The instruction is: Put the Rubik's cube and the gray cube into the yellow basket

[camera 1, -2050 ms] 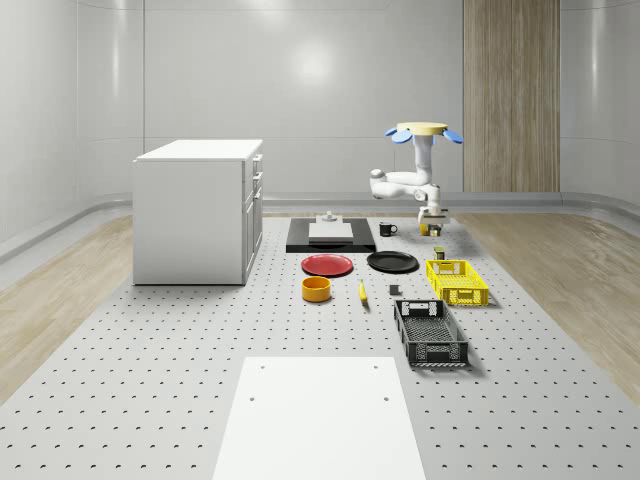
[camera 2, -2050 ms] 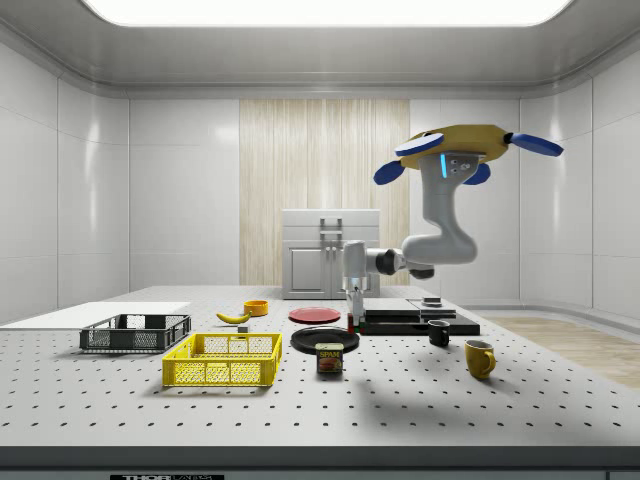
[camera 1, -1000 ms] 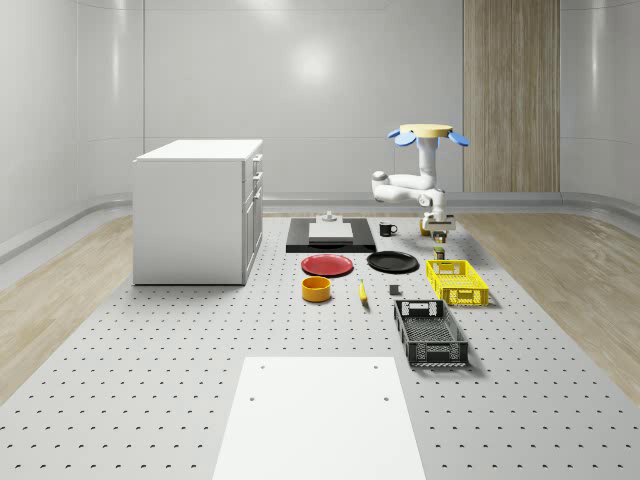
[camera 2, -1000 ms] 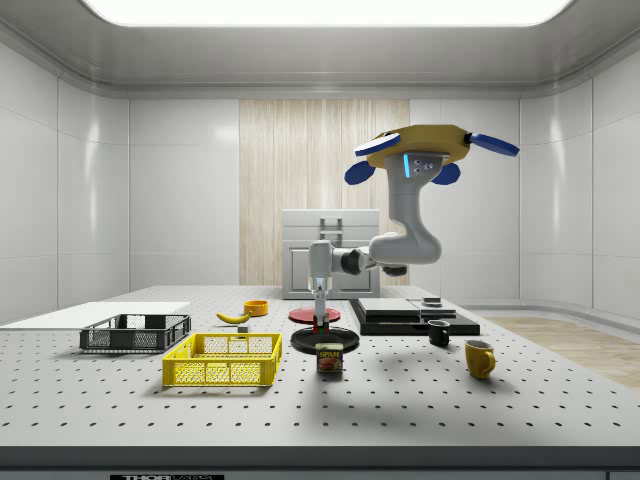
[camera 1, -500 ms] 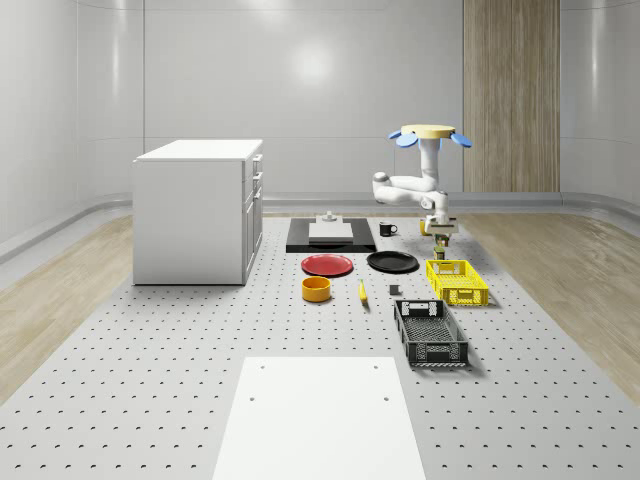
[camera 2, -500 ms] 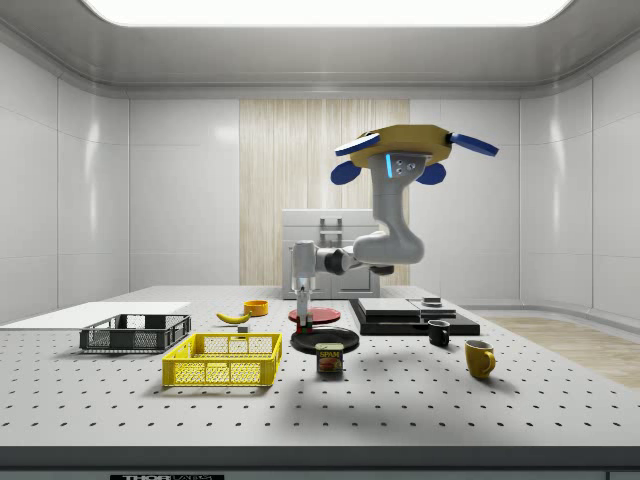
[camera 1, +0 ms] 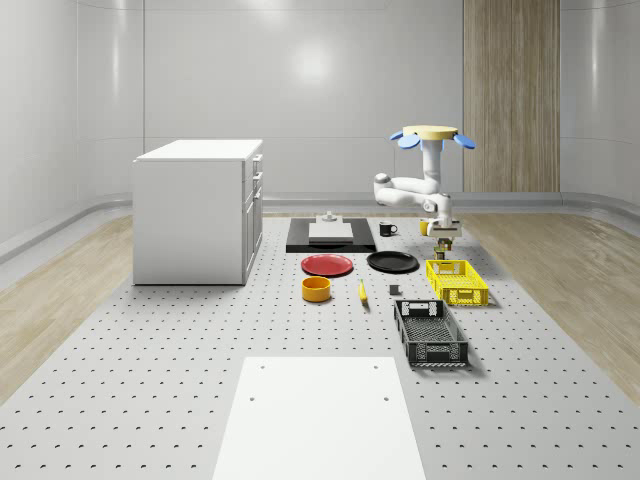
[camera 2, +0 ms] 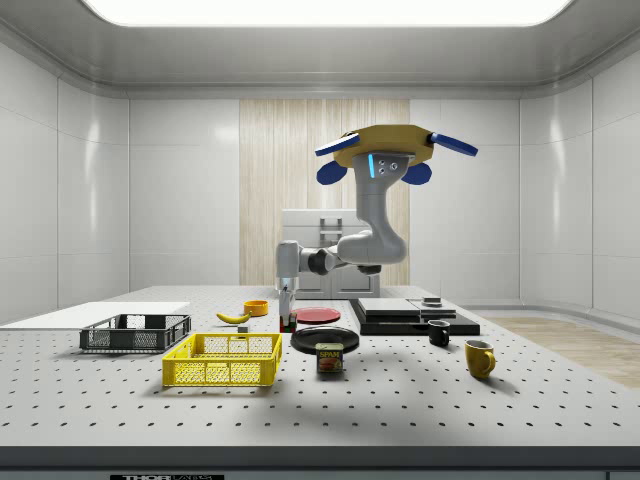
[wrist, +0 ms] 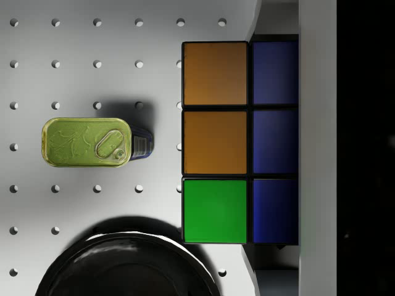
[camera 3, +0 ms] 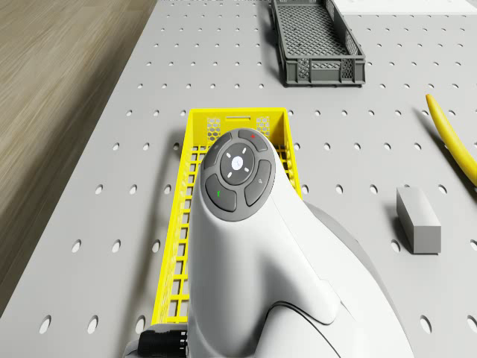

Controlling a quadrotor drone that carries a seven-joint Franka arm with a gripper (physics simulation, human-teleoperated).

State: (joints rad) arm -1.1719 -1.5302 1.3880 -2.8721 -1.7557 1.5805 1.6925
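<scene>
The Rubik's cube shows orange, green and blue faces, and my gripper is shut on it. In the side view the gripper hangs above the table, just past the right end of the yellow basket and higher than its rim. Below the cube lie a green-topped can and a black plate. The drone hovers over the table. The gray cube lies on the table beside the yellow basket, apart from it.
A black crate stands in front of the yellow basket. A banana, an orange bowl and a red plate lie toward the whole-scene view's left. Two mugs stand at the side view's right, and a white cabinet stands at the back.
The drone and arm have moved toward the side view's left, carrying the Rubik's cube from beside the black tray, past the can and black plate, up to the basket's end.
</scene>
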